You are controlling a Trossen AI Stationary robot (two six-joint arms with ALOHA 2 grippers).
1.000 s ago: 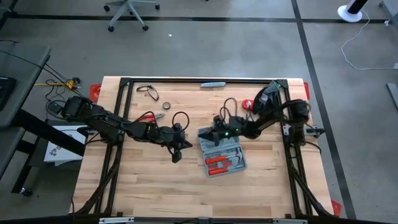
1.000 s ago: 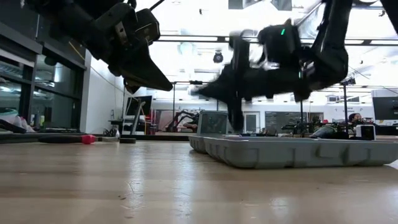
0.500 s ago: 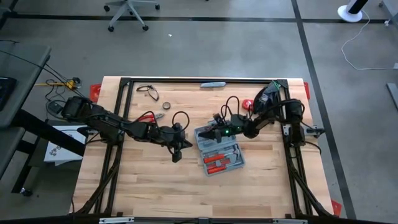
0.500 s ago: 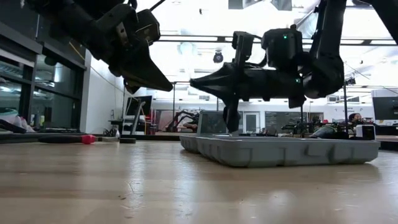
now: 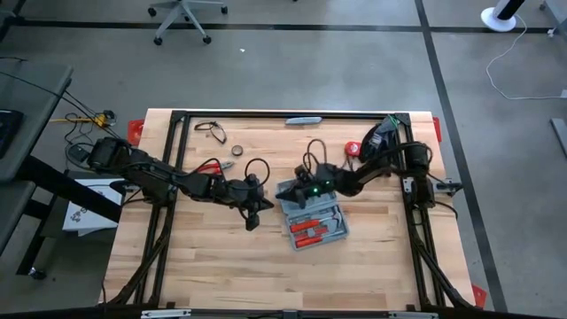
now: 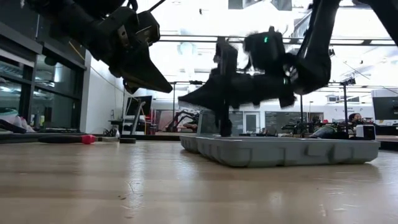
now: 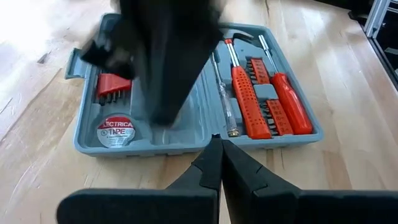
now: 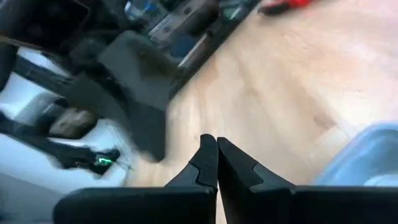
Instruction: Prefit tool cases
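The tool case (image 5: 312, 217) lies open and flat near the middle of the wooden table (image 5: 221, 275), a bit toward the right side. It is blue-grey hard plastic, so it likely feels stiff and will not bend. With red-handled screwdrivers (image 7: 270, 102), a roll of tape (image 7: 115, 130) and other small tools in it, it is probably a bit heavy. The smooth plastic may slip on the wood when pushed. A good place to hold it looks like the thin rim or the small tab at one end, not the loose tools inside. The right gripper (image 5: 285, 189) hangs over the case's far left corner with its fingers pressed together, holding nothing. The left gripper (image 5: 252, 215) waits just left of the case, above the table, fingers also pressed together and empty.
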